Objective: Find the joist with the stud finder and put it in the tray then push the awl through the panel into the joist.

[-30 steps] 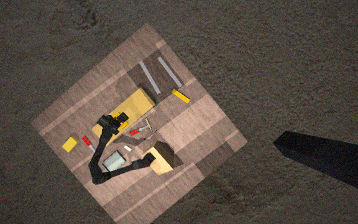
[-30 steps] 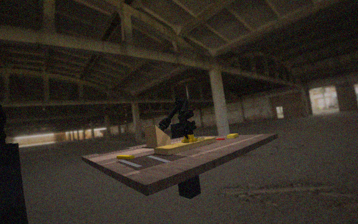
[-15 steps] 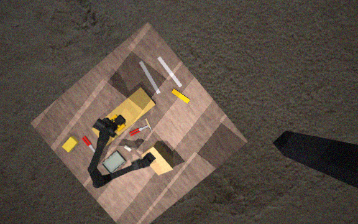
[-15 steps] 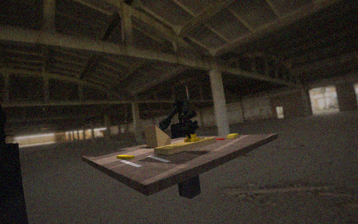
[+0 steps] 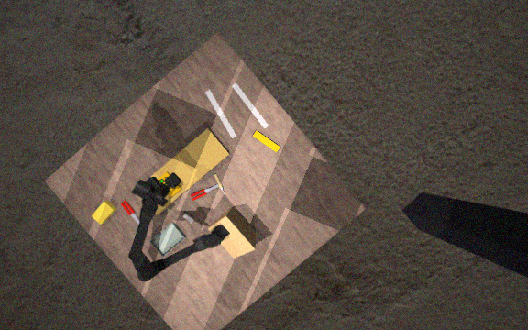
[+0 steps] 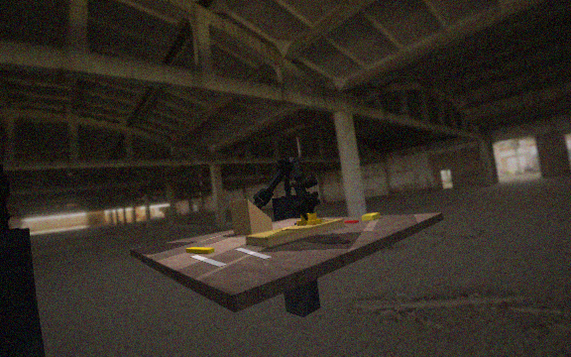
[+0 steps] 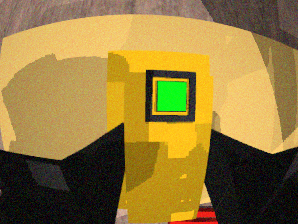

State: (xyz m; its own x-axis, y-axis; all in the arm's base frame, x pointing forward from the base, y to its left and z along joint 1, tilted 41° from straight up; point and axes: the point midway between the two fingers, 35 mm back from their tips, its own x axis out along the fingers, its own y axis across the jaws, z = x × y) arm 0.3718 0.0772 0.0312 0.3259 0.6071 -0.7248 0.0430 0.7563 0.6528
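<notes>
My gripper (image 5: 168,184) (image 6: 309,214) (image 7: 160,129) is shut on the yellow stud finder (image 5: 175,190) (image 6: 313,218) (image 7: 180,135). The stud finder is at the pale wooden panel (image 5: 209,147) (image 6: 271,238) (image 7: 240,65), over its near-left half; its square indicator is lit green. Whether it touches the panel is hard to tell. One red-handled tool (image 5: 127,207) (image 6: 351,221) with a grey shaft lies left of the arm. Another red-handled tool (image 5: 198,194) lies beside the panel. Which is the awl is unclear. A pale grey-green tray (image 5: 169,238) is by the arm's bend.
A wooden wedge-like block (image 5: 236,240) (image 6: 241,218) stands near the arm's base. Yellow blocks lie at the left (image 5: 104,213) and right (image 5: 266,141). Two white strips (image 5: 220,114) (image 5: 250,105) lie beyond the panel. A small white piece (image 5: 188,218) lies near the tray.
</notes>
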